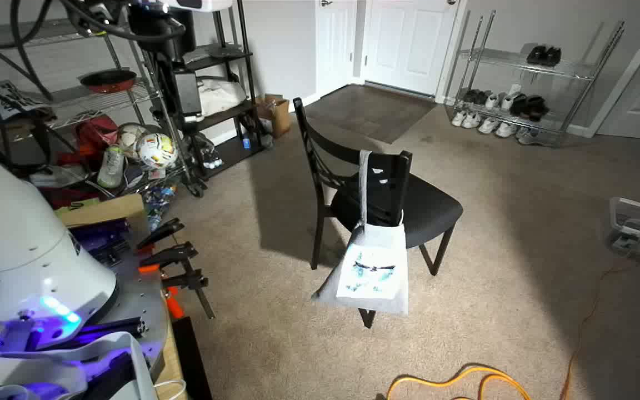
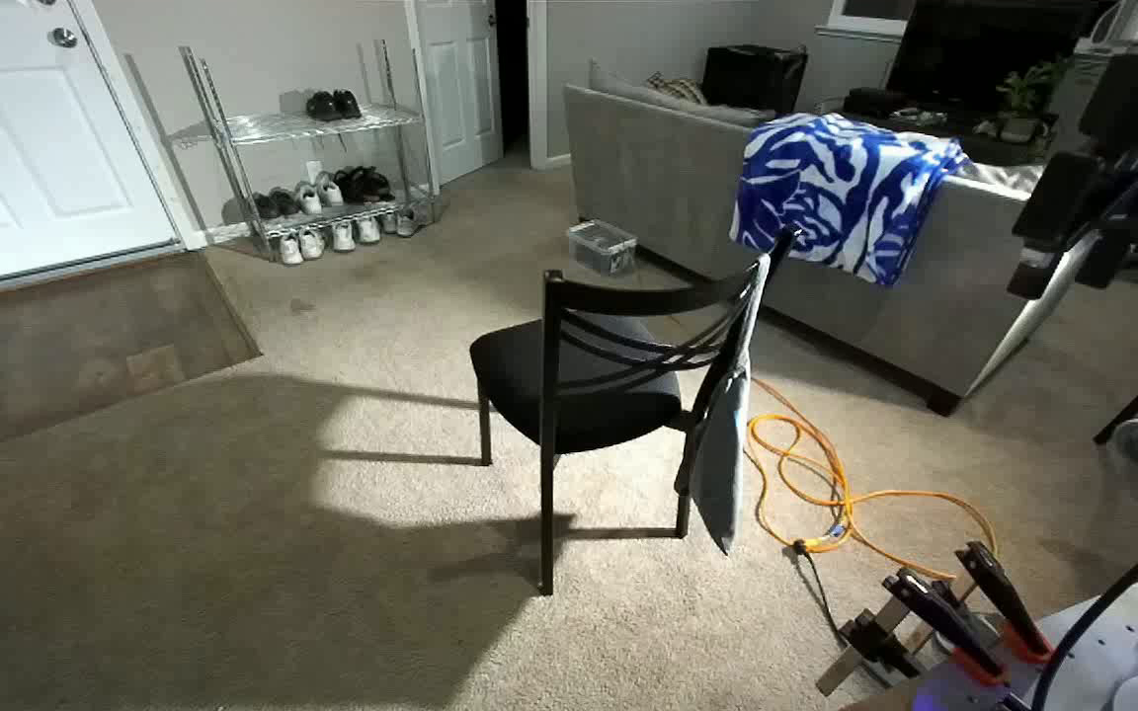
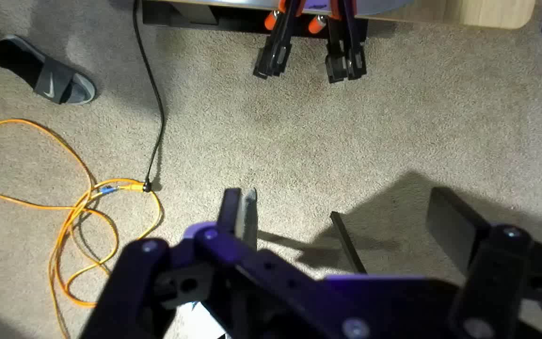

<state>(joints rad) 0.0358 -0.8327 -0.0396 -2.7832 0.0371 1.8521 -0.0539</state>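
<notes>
I have the tool spread wide, up above the carpet. The gray tote bag hangs by its strap from the backrest of the black chair, well apart from the tool in both exterior views (my wrist camera catches it only partly, behind one finger). Near the chair lies a looped orange cord; clamps grip the surface's edge.

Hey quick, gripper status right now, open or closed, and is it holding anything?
Gripper: open, its fingers spread wide apart in the wrist view, holding nothing.
</notes>
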